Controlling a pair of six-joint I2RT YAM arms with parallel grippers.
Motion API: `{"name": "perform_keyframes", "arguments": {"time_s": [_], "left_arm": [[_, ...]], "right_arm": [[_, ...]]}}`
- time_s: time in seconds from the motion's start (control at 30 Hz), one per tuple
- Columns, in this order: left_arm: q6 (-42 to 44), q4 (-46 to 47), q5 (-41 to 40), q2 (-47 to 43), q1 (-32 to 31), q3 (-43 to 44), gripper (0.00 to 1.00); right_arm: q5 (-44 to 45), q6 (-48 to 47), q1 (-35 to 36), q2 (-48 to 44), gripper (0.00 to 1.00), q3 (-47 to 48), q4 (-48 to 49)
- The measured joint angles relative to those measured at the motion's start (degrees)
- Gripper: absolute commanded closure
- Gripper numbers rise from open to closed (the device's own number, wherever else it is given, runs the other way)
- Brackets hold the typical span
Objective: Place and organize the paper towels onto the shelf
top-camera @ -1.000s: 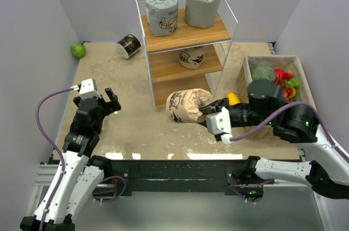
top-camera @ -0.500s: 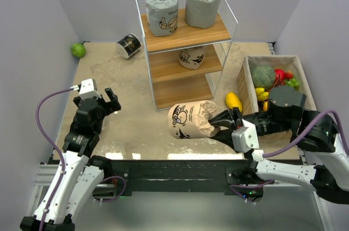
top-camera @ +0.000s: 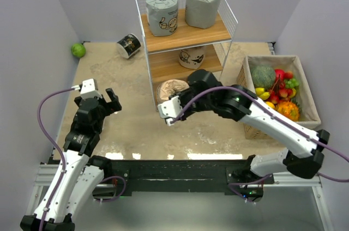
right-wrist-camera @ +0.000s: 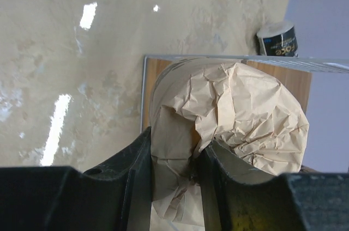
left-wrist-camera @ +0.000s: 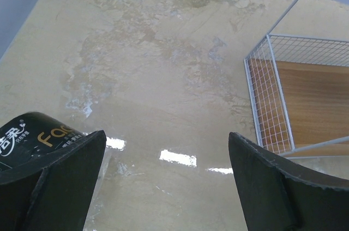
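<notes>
The shelf (top-camera: pixel 185 35) carries two grey paper towels, one with a cartoon print (top-camera: pixel 162 11) and one plain (top-camera: pixel 203 4), on its top board, and a beige one (top-camera: pixel 191 56) on the middle board. My right gripper (top-camera: pixel 182 96) is shut on the crumpled end wrap of another beige roll (top-camera: pixel 170 88), held at the front of the bottom board; the wrist view shows the pinch (right-wrist-camera: pixel 174 144) on that roll (right-wrist-camera: pixel 245 111). A black roll (top-camera: pixel 129 44) lies on the table at the back left. My left gripper (top-camera: pixel 109 100) hangs open over bare table (left-wrist-camera: pixel 166 138), with another black roll (left-wrist-camera: pixel 38 135) beside its left finger.
A green round fruit (top-camera: pixel 78 50) sits in the back left corner. A woven basket (top-camera: pixel 306 86) of fruit and vegetables stands right of the shelf, under my right arm. The shelf's white wire side (left-wrist-camera: pixel 267 100) is close on the right of my left gripper.
My right arm has swung the beige roll leftward and back, down to the shelf's bottom tier. The left arm has stayed still.
</notes>
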Motion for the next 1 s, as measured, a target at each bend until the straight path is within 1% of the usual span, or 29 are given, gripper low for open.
{"name": "perform_keyframes", "arguments": {"time_s": [0.13,0.37,0.63,1.0], "left_arm": [[0.0,0.02,-0.02,-0.02,0.0,-0.09,0.01],[0.0,0.0,-0.07,-0.31,0.0,-0.33,0.01],[0.0,0.0,-0.07,-0.15,0.0,-0.33,0.0],[-0.02,0.0,-0.07,-0.15,0.0,-0.35,0.01]], "right_arm": [[3.58,-2.21,-0.76,4.79,0.71,4.22,-1.09],[6.84,-3.69,-2.43,3.96,0.71,8.28,-1.18],[8.31,-5.31,-4.44,4.7,0.69,11.04,-1.55],[8.83,-6.64,-5.22,12.11,0.62,17.2,-1.6]]}}
